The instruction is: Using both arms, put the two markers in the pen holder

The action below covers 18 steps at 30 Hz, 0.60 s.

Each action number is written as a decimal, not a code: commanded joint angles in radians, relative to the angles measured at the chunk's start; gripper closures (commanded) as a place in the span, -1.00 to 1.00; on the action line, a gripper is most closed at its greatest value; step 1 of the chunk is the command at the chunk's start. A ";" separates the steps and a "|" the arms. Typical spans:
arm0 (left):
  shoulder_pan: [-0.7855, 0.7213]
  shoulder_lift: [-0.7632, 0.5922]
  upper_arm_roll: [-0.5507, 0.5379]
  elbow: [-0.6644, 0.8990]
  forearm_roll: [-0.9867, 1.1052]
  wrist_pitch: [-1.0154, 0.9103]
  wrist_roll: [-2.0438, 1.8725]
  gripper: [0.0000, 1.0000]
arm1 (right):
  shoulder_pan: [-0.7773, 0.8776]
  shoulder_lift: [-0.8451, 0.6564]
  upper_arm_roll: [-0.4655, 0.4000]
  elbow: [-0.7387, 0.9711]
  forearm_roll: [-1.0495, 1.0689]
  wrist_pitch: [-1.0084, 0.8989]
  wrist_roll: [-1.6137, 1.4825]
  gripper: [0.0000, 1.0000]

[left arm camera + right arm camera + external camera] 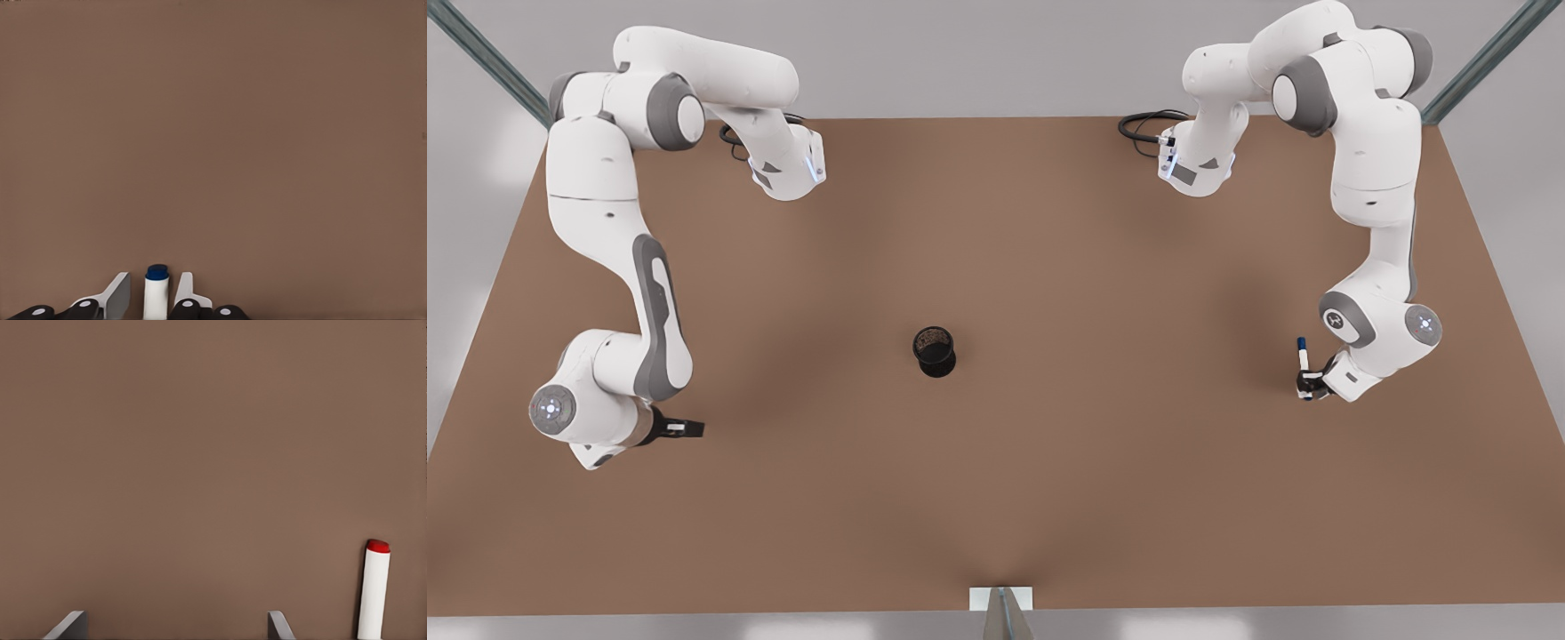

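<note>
The black mesh pen holder (935,351) stands upright in the middle of the brown table (996,498). At the front view's right, my left gripper (1309,384) is open around the blue-capped white marker (1303,354). In the left wrist view that blue marker (156,297) sits between the two fingers of the left gripper (152,283), its cap poking past the tips. At the front view's left, my right gripper (685,428) stands low over the table. In the right wrist view the right gripper (177,623) is wide open, and the red-capped marker (373,593) lies outside one finger.
Both arm bases stand at the table's far edge, each with a black cable (1143,124) coiled beside it. A small white bracket (1001,598) sits at the near edge. Bare tabletop surrounds the pen holder on all sides.
</note>
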 commanded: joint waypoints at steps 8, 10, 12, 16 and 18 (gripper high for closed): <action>0.000 0.009 0.000 0.001 0.000 0.005 0.098 0.10 | -0.012 0.039 0.000 0.005 -0.008 0.068 -0.113 -1.00; -0.001 0.009 0.000 0.001 -0.001 0.005 0.098 0.14 | -0.015 0.039 0.000 0.005 -0.010 0.080 -0.117 -1.00; -0.002 0.009 0.000 -0.001 0.000 0.003 0.098 0.16 | -0.021 0.039 0.001 0.003 -0.008 0.081 -0.116 -1.00; -0.004 0.003 0.000 -0.013 -0.001 -0.001 0.111 0.25 | -0.094 0.039 0.009 0.000 0.050 0.078 -0.180 -1.00; -0.004 0.003 0.000 -0.013 -0.001 -0.001 0.111 0.31 | -0.122 0.044 0.009 0.000 0.105 0.078 -0.237 -1.00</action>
